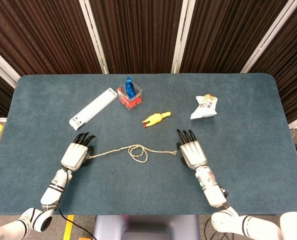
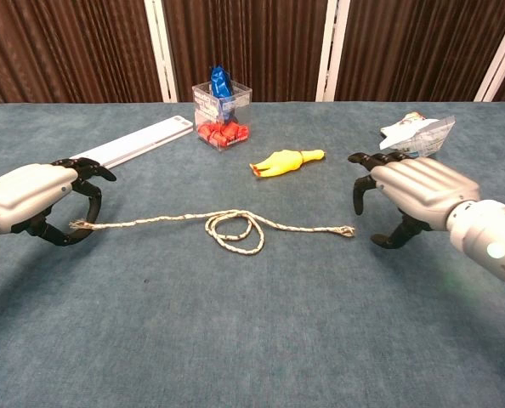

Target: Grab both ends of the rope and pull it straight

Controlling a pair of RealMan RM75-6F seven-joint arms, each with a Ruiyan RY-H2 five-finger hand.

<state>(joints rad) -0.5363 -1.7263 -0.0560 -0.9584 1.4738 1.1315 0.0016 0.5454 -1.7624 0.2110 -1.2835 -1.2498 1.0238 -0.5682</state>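
Observation:
A thin beige rope [image 1: 116, 149] lies across the middle of the blue table, with a small loop [image 2: 233, 230] near its midpoint. At the rope's left end my left hand [image 2: 38, 198] pinches the frayed tip between thumb and curled fingers; the head view shows the same hand [image 1: 76, 154]. The knotted right end [image 2: 347, 229] lies free on the cloth. My right hand [image 2: 408, 192] hovers just to the right of that end, fingers apart and curved, holding nothing. From the head camera, the right hand [image 1: 190, 152] almost meets the rope's tip.
Behind the rope lie a yellow rubber chicken [image 1: 156, 119], a clear box [image 1: 130, 95] with red pieces and a blue item, a long white bar [image 1: 93, 107] and a crumpled snack packet [image 1: 204, 106]. The table's front edge [image 1: 148, 214] is close behind both forearms.

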